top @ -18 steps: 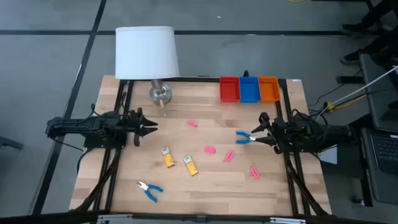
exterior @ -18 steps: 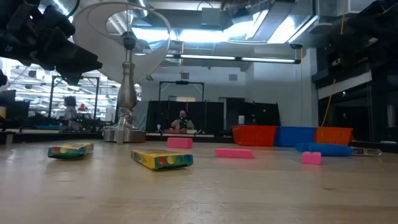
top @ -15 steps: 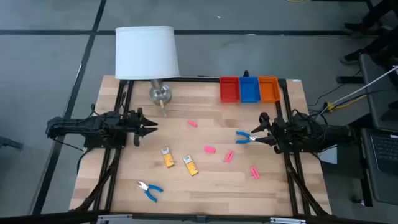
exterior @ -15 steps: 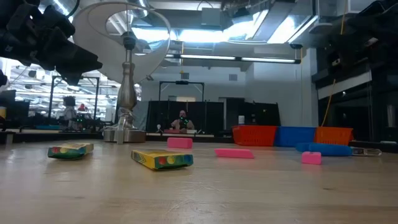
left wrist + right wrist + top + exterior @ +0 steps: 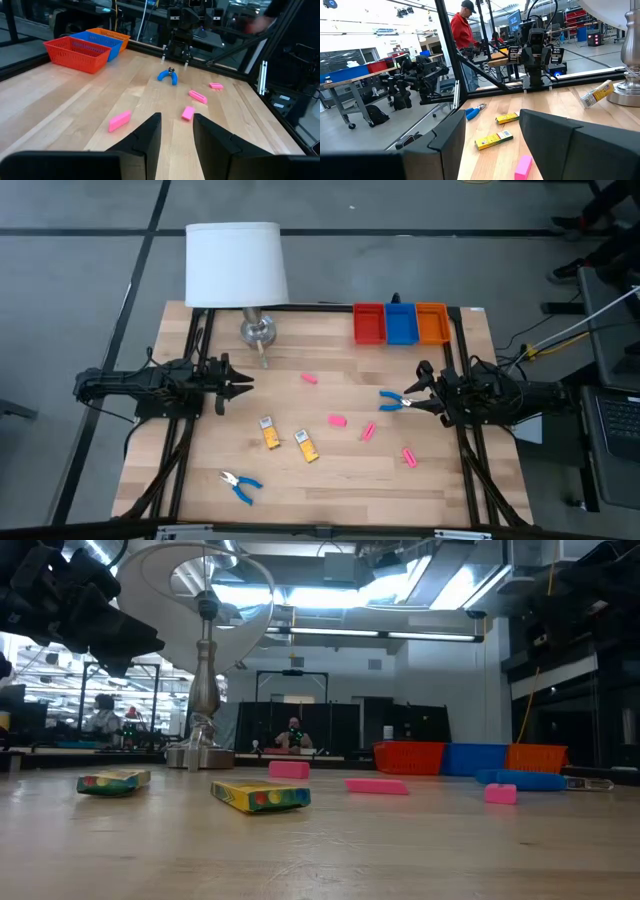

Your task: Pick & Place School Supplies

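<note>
My left gripper [image 5: 243, 383] is open and empty over the table's left side, pointing toward the right edge; it also shows in the left wrist view [image 5: 176, 135]. My right gripper [image 5: 416, 392] is open and empty at the right side; it also shows in the right wrist view [image 5: 492, 140]. It points toward the left edge. One pair of blue-handled pliers [image 5: 392, 401] lies flat just in front of its fingertips, apart from them [image 5: 168, 76]. A second pair of pliers [image 5: 240, 485] lies near the front left. Two yellow-orange pieces [image 5: 269, 432] [image 5: 306, 445] and several pink blocks [image 5: 337, 420] [image 5: 310, 379] [image 5: 409, 457] lie flat mid-table.
A white-shaded lamp [image 5: 235, 264] stands at the far left on a metal base [image 5: 258, 332]. Red [image 5: 369, 323], blue [image 5: 401, 323] and orange [image 5: 432, 323] trays stand side by side at the far right. A person [image 5: 462, 30] stands beyond the table.
</note>
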`<action>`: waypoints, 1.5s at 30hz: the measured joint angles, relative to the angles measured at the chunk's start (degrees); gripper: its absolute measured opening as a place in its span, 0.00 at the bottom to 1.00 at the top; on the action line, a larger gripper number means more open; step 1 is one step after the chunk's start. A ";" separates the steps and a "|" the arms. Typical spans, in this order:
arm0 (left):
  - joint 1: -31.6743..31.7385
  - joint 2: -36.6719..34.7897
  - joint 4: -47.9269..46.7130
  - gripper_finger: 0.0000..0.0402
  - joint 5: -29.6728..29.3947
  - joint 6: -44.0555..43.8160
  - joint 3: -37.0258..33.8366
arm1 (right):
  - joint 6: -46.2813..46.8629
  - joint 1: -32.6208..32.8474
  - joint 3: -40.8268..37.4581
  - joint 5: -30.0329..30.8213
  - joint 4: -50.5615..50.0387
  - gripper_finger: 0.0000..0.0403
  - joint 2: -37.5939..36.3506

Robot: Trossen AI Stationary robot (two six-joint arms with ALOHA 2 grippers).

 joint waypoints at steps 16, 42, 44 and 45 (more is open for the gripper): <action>0.01 -0.01 0.00 0.27 0.00 0.00 0.02 | 0.00 0.02 0.01 0.00 0.00 0.48 0.00; 0.00 -0.01 0.03 0.27 0.00 0.00 0.02 | 39.23 0.07 0.01 21.23 0.21 0.48 0.68; 0.00 -0.01 0.02 0.27 -0.01 0.00 0.01 | 40.99 0.07 0.01 21.89 2.09 0.48 0.68; 0.00 -0.01 0.02 0.27 -0.01 0.00 0.00 | 41.27 0.11 0.01 22.22 3.55 0.48 0.68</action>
